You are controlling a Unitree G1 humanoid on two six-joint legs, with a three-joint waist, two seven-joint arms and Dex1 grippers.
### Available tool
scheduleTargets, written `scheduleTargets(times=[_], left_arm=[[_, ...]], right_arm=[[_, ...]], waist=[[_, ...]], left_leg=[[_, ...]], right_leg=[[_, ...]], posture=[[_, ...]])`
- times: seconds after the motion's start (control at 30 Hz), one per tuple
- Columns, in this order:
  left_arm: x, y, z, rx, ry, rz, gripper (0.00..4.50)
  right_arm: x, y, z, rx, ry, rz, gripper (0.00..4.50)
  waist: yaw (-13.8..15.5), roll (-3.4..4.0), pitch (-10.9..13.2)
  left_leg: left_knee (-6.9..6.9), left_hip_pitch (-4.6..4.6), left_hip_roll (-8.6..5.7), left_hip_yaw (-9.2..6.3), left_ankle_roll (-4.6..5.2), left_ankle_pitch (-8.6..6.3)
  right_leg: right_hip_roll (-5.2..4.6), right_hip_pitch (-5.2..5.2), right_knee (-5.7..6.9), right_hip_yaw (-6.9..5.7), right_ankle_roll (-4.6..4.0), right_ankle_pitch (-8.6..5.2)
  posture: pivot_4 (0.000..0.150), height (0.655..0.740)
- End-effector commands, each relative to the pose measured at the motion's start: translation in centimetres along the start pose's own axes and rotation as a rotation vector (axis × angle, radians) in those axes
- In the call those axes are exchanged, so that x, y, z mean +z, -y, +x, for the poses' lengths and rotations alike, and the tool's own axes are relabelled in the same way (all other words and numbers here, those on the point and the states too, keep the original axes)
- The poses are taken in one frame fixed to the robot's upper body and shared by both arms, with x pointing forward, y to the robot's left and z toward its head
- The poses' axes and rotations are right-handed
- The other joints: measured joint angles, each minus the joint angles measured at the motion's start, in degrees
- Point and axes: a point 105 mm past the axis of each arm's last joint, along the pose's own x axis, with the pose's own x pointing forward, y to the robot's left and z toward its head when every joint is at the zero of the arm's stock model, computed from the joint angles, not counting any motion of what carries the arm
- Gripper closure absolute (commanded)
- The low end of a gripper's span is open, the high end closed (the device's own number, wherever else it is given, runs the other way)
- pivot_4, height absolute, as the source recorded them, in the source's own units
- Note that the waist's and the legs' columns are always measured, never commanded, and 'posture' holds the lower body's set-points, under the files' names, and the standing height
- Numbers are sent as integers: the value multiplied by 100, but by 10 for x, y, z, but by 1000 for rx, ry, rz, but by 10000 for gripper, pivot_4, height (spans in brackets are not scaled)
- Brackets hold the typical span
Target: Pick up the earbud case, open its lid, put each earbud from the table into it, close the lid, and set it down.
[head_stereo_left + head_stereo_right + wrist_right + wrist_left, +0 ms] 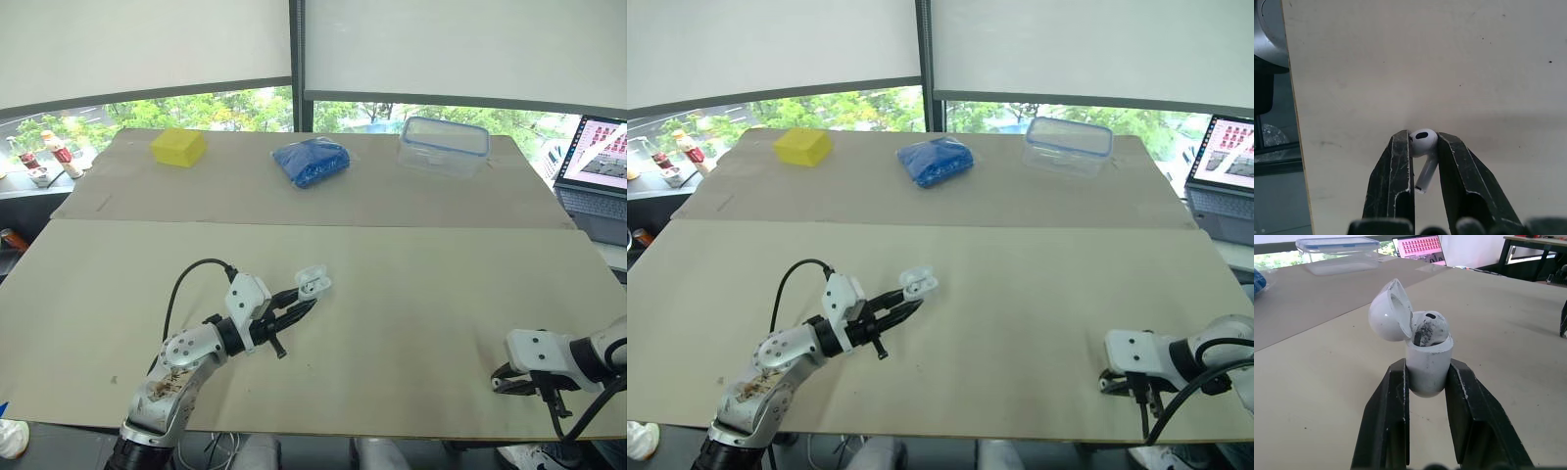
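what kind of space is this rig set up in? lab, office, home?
Most likely an office or lab test bench, not a home. A wide board-covered table stands against tall windows with roller blinds drawn most of the way down, and an open laptop sits off to the right.

Far strip of the pale flat table (392, 323), left to right: yellow foam block (178, 147), crumpled blue cloth bundle (312, 162), clear lidded plastic container (443, 146). An open grey laptop (600, 176) sits off the table's right side, level with that row, and small bottles (59, 152) sit off the far left. Nearer, left of centre, the left gripper (299, 305) has the white plastic earbud case (1427, 362) clamped between its fingers above the table, with the lid tipped back and one scuffed white earbud (1429, 329) in it. By the front right edge, low over the table, the right gripper (1424, 136) pinches the second white earbud (1422, 144).
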Motion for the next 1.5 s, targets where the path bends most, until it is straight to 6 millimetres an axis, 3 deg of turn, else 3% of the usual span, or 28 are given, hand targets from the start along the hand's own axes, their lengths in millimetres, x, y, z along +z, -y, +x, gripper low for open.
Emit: scheduleTargets(times=[0.03, 0.07, 0.37, 0.67, 1.13, 1.37, 1.5], left_arm=[[13, 4, 0, -14, 38, 26, 39616], [12, 4, 1, -15, 37, 24, 39616], [8, 8, 3, -27, 30, 10, 39616], [7, 12, 7, -35, 30, 4, 39616], [7, 11, 5, -22, 30, 2, 39616], [8, 10, 7, -26, 34, 6, 39616], [8, 10, 8, -30, 36, 8, 39616]], right_arm=[[-5, 1, 1, -15, -31, 16, 24106], [-4, 2, 0, -22, -33, 8, 21015], [23, 1, -25, -94, -116, 16, 20839], [20, -2, -15, -103, -254, 34, 20839], [14, 4, -2, -43, -265, 48, 20839], [17, 3, 1, -26, -236, 59, 41394], [23, 7, -7, -67, -216, 46, 41441]], waist=[[2, -5, -1], [2, -5, -1], [15, 10, 1], [6, 10, 0], [6, 10, 1], [6, 6, 0], [7, 7, 0]], left_leg=[[0, 2, 0, 0, 0, 0], [0, 2, 0, 0, 0, 0], [0, -6, -2, 0, 0, 0], [0, -5, -1, 0, 0, 0], [0, -6, -1, 1, 0, 0], [1, -5, -1, 1, 0, 0], [0, -5, 0, 0, 0, 0]], right_leg=[[0, 1, 0, 0, 0, 0], [0, 2, 0, 0, 0, 0], [-3, -5, 1, 0, 1, 0], [-2, -6, 0, 0, 1, -1], [-2, -8, 0, 0, 1, 0], [-2, -6, 0, 0, 0, 0], [-1, -6, 0, 0, 0, 0]], posture=[[1500, 6797], [1500, 6797], [1500, 6797], [1500, 6797], [1500, 6797], [1500, 6797], [1500, 6797]])
